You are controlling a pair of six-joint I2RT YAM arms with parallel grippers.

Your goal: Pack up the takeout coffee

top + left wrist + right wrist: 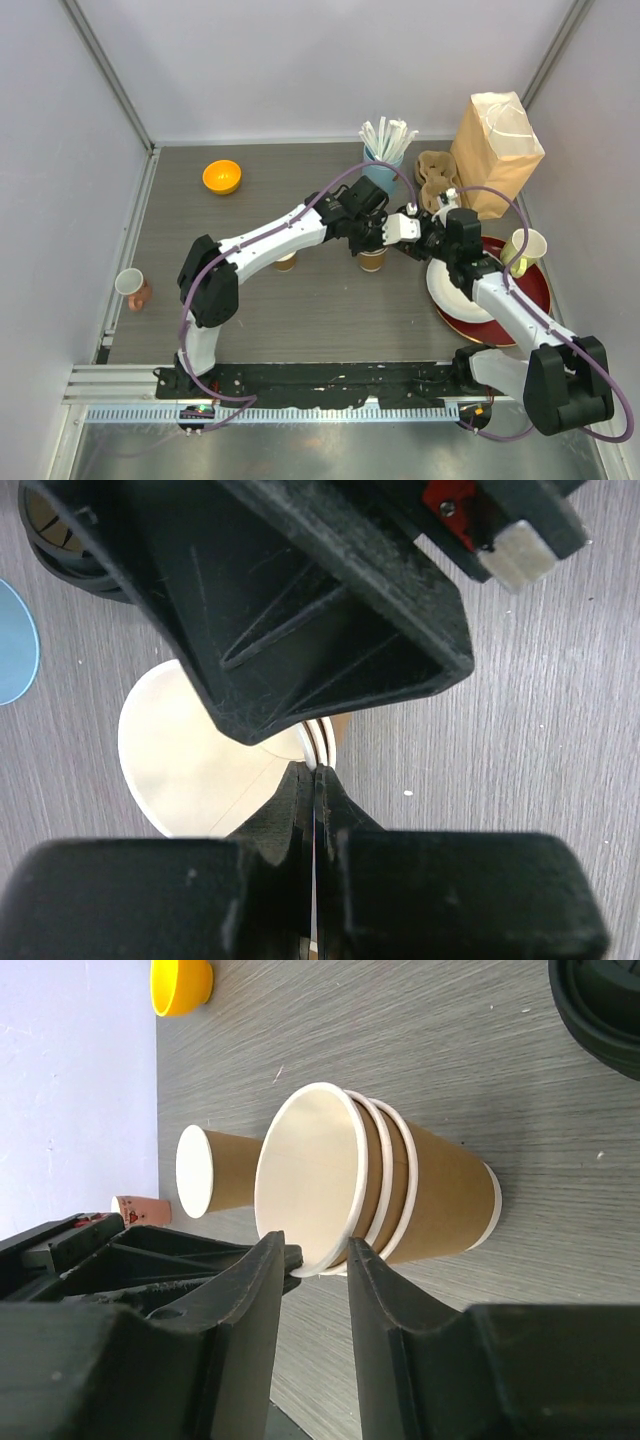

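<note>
Three nested kraft-brown paper cups (372, 260) stand mid-table, white inside (200, 760) and without lids. My left gripper (315, 772) is shut on the top cup's white rim. My right gripper (315, 1250) is open, one finger on either side of that same rim of the stack (420, 1190). Its outer finger is right at the rim and its inner finger stands apart from the cup wall. From above, both grippers meet over the stack, left (375, 238) and right (408, 232). A single brown cup (286, 262) stands to the left, also in the right wrist view (225, 1170). A black lid (600, 1005) lies nearby.
An orange bowl (221, 176) and a pink cup (132, 288) sit to the left. Behind stand a blue cup of straws (385, 150), a cardboard carrier (435, 175) and a brown paper bag (495, 150). At the right are a white plate (455, 295), a red tray (530, 290) and a pale yellow cup (525, 250).
</note>
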